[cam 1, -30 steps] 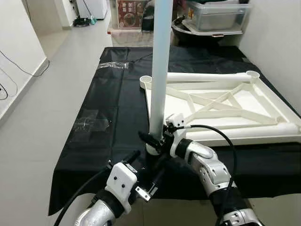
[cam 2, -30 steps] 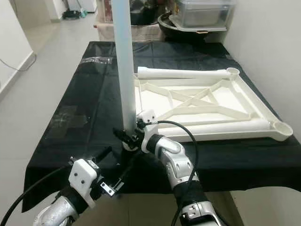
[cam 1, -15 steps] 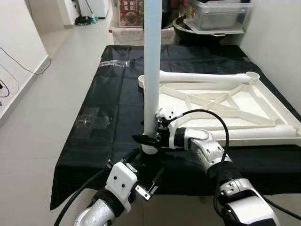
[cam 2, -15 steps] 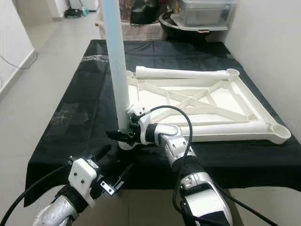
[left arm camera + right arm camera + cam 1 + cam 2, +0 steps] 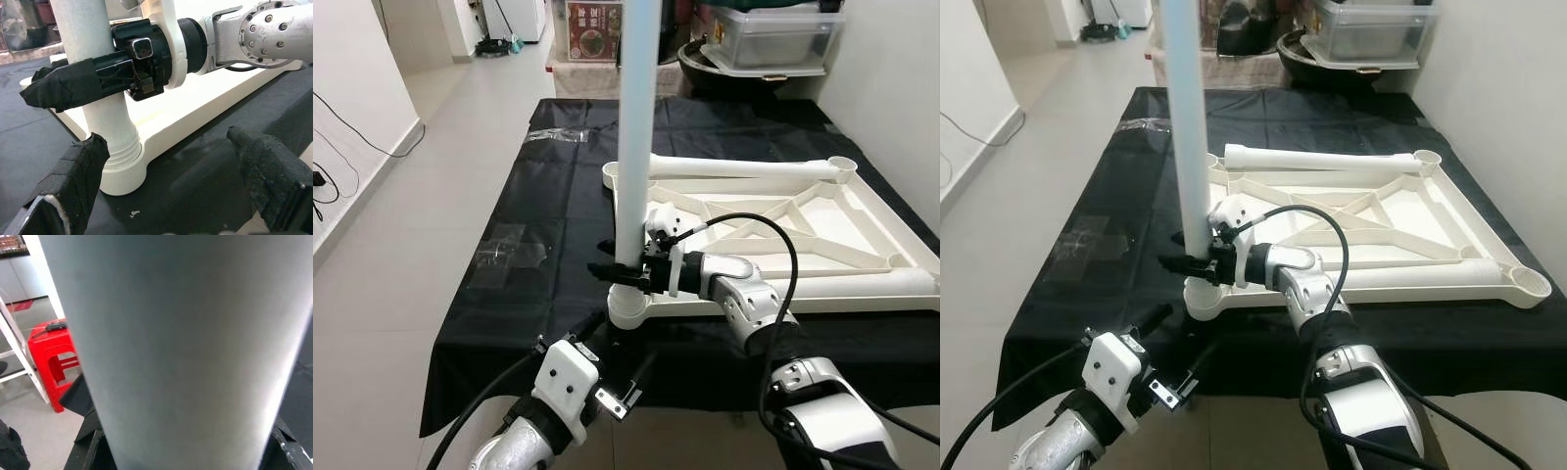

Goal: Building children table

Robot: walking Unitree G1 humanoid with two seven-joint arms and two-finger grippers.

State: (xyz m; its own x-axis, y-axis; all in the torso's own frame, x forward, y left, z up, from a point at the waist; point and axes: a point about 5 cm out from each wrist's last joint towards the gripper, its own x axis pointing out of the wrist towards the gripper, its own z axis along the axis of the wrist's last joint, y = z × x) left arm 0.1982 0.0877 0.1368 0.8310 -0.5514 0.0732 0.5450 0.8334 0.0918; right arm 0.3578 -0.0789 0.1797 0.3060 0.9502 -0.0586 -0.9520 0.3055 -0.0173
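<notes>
Head cameras look down over the table frame [image 5: 783,211]; wrist cameras sit close against its leg [image 5: 98,88].

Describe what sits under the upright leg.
The leg stands in the tabletop's near-left corner socket, on black cloth. Its inserted end is hidden; right gripper clamps it.

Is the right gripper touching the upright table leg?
Touching. In the left wrist view the right gripper has its black fingers clamped around the upright white table leg.
</notes>
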